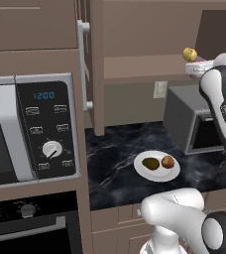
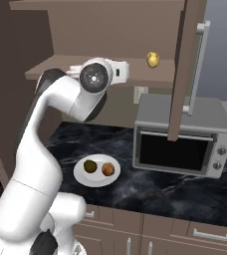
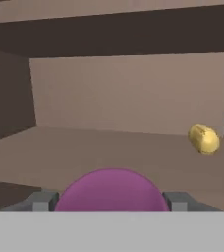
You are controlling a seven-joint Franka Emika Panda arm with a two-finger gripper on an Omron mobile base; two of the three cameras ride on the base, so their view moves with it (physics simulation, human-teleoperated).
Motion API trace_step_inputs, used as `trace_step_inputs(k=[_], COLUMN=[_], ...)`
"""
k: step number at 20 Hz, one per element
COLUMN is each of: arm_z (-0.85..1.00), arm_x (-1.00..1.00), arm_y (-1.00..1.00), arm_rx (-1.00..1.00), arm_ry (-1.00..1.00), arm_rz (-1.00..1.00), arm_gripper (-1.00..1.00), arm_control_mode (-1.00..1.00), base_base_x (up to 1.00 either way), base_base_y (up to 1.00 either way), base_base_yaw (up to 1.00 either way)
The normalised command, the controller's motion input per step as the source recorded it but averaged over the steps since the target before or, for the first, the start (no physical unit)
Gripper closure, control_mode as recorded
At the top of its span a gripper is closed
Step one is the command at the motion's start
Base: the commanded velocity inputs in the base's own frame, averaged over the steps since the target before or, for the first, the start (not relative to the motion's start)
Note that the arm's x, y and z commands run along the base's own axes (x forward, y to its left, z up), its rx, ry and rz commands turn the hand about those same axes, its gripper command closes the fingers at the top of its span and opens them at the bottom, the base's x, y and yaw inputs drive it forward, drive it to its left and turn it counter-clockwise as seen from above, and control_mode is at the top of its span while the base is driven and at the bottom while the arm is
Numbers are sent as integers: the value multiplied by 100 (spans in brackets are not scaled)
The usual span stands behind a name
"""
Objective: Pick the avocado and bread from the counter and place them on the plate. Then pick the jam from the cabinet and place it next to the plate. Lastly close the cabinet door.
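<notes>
The jam [image 3: 111, 189] shows its purple lid between my two fingertips [image 3: 42, 201] on the cabinet shelf [image 3: 109, 152], and my gripper [image 3: 110, 201] is shut on it. In the left base view the hand [image 1: 198, 67] reaches into the open cabinet [image 1: 135, 67] at shelf height. The avocado [image 1: 150, 162] and the bread [image 1: 168, 161] lie side by side on the white plate [image 1: 157, 175] on the black counter [image 1: 115, 163]. The right base view gives the same avocado [image 2: 89, 166], bread [image 2: 108, 170] and plate [image 2: 85, 179]. Both cabinet doors stand open, the left door [image 1: 96, 64] and the right door [image 2: 182, 69].
A yellow ball [image 3: 204, 139] rests on the shelf to the right of the jam, also the yellow ball [image 1: 190, 53]. A grey toaster oven [image 2: 182, 134] stands on the counter under the right door. A microwave [image 1: 30, 134] is built in at the left.
</notes>
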Motion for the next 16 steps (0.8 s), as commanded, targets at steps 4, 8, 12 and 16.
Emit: trace_step_inputs(k=[4,8,12,16], arm_z=[0,-14,-28,-41], arm_x=[-89,-74,-67,-64], arm_y=[34,43,53,64], arm_rx=[-26,-23,-21,-21], arm_ry=[15,7,2,0], arm_rz=[38,33,27,21], arm_gripper=[100,100,100,100], arm_control_mode=[-100,-100,-100,-100], base_base_x=[0,0,0,0], base_base_y=[0,0,0,0], base_base_yaw=[0,0,0,0])
